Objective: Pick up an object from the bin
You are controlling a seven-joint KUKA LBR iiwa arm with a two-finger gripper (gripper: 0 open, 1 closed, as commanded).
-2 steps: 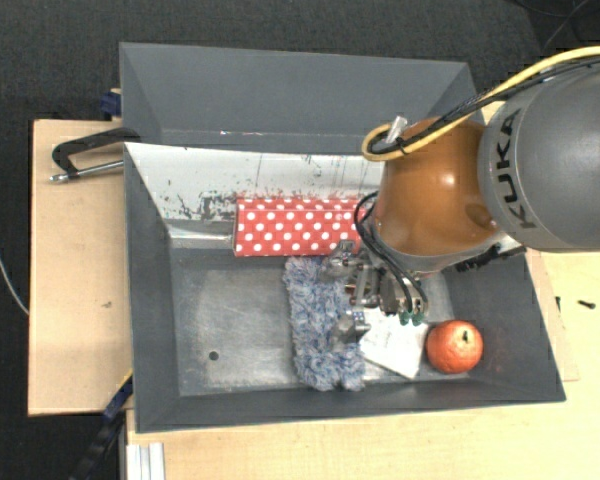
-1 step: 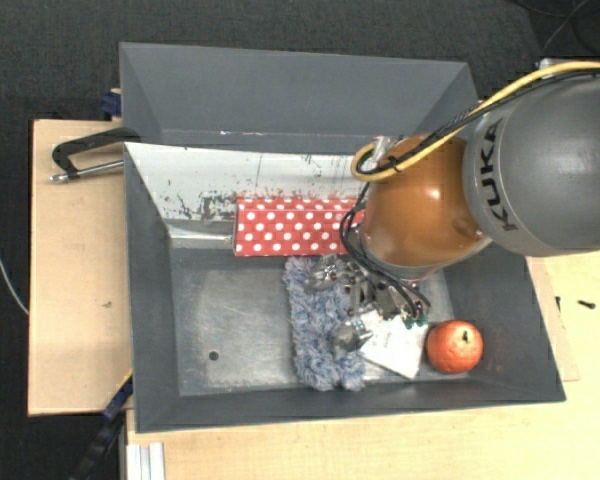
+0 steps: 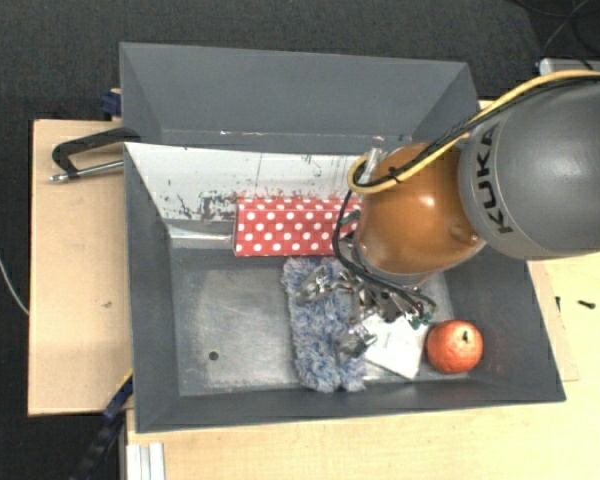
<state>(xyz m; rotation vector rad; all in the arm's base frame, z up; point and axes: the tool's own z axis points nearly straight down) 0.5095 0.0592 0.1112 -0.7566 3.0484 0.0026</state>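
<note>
Grey-blue knitted cloth (image 3: 315, 340), gripper (image 3: 365, 323) at its right edge; opening cannot be told.

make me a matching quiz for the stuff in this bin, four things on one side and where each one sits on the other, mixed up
Things:
1. apple
2. red spotted box
3. grey-blue fuzzy cloth
4. white card

Places:
a. middle of the bin floor
b. between the cloth and the apple
c. against the back wall
d. nearest the right wall

Pairs: 1-d, 2-c, 3-a, 4-b
</note>
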